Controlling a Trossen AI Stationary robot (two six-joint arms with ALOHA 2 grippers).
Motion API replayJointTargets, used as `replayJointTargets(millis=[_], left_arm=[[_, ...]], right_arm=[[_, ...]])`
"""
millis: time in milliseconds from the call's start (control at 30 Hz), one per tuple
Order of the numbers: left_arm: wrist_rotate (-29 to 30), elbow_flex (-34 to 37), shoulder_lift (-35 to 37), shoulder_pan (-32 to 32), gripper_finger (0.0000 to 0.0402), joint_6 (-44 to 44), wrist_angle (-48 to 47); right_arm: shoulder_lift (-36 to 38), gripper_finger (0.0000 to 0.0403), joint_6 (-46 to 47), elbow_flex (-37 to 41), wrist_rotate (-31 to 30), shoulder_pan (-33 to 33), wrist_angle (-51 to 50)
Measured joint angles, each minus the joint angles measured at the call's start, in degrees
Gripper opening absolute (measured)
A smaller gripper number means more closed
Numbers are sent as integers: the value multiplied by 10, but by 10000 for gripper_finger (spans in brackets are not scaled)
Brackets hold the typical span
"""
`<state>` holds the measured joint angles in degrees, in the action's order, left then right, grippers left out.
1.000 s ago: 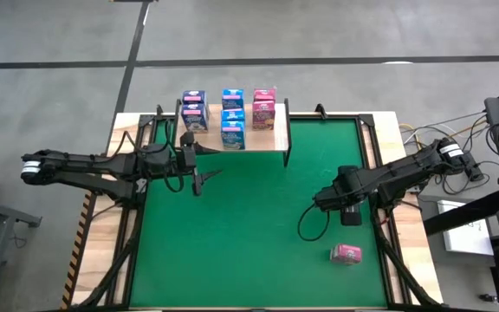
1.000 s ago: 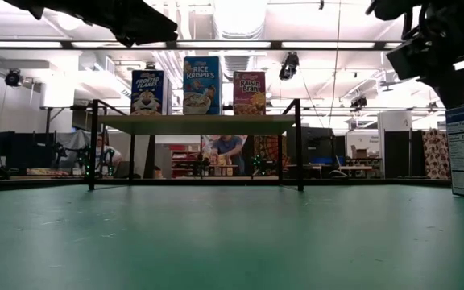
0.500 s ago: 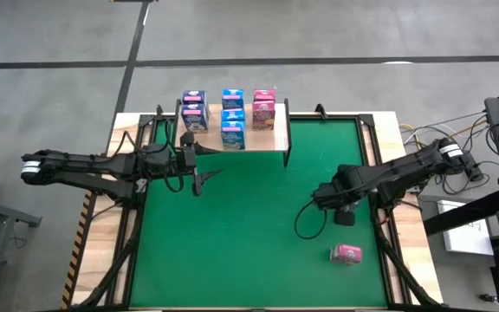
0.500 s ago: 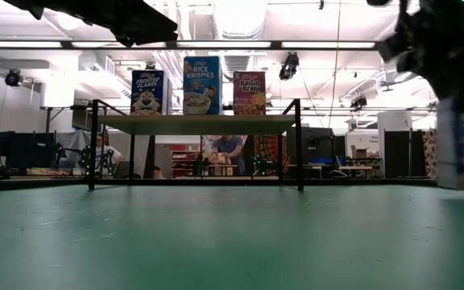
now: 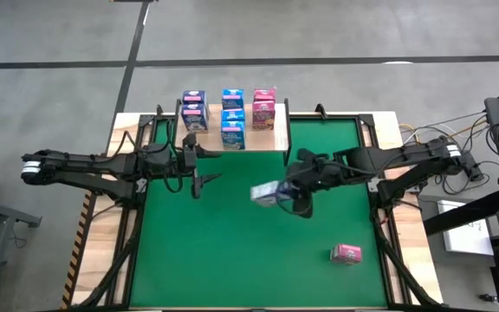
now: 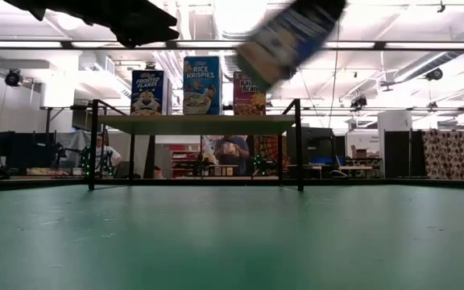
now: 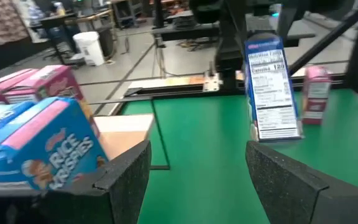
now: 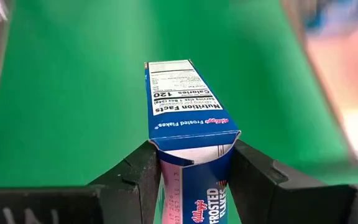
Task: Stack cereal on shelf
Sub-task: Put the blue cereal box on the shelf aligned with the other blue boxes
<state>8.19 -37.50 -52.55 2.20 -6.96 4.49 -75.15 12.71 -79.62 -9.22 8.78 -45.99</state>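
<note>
- Above the middle of the green mat [image 5: 232, 251], the Frosted Flakes box [image 5: 267, 194] hangs tilted in the air, clamped between the fingers [image 8: 253, 171] of the right gripper [image 5: 289, 192]; the right wrist view shows both fingers pressed against its sides, with the nutrition panel facing up.
- From the low view the same box [image 6: 290, 39] is tipped at a slant, high over the mat and level with the boxes on the shelf.
- Behind it stands the shelf [image 5: 277, 139], along the far edge of the mat, with a row of Frosted Flakes boxes [image 5: 193, 112], a row of Rice Krispies boxes [image 5: 232, 119] and a row of Raisin Bran boxes [image 5: 263, 107] on its board.
- Bare board shows between the rows, at the front and right of the Raisin Bran row, and in a little strip in front of the left row.
- Between the held box and the shelf front the mat lies open, with nothing standing in that stretch.
- Near the mat's right front, a pink box [image 5: 346, 253] lies on its side, well apart from the shelf.
- In front of the shelf's left end, the left gripper [image 5: 197, 169] waits with its fingers [image 7: 126, 171] spread apart and holding nothing, just beside the nearest Rice Krispies box.
- Wooden tabletop [image 5: 102, 251] rims the mat on both sides.
</note>
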Motion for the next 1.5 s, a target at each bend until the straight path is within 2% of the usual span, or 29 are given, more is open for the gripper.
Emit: replayJointTargets(millis=[133,300,567,700,933,1233,1433,1500], left_arm=[[-4,0,0,0,245,4,1],[-7,0,0,0,245,17,2],[-93,-3,-14,0,245,47,9],[-120,-3,-40,0,245,57,18],[-120,-3,-87,-1,257,65,48],[-115,-3,-143,-2,274,71,56],[-31,-3,-185,-4,274,84,63],[-23,-3,-199,-5,274,86,71]], right_arm=[[-23,148,-80,-7,0,-9,71],[-68,148,-157,-6,-22,-16,105],[-154,148,-235,-24,-106,-18,125],[-190,148,-247,-51,-119,-20,122],[-224,148,-254,-84,-119,-20,119],[-225,148,-254,-85,-118,-22,122],[-225,148,-257,-85,-119,-22,125],[-225,148,-257,-85,-118,-23,123]])
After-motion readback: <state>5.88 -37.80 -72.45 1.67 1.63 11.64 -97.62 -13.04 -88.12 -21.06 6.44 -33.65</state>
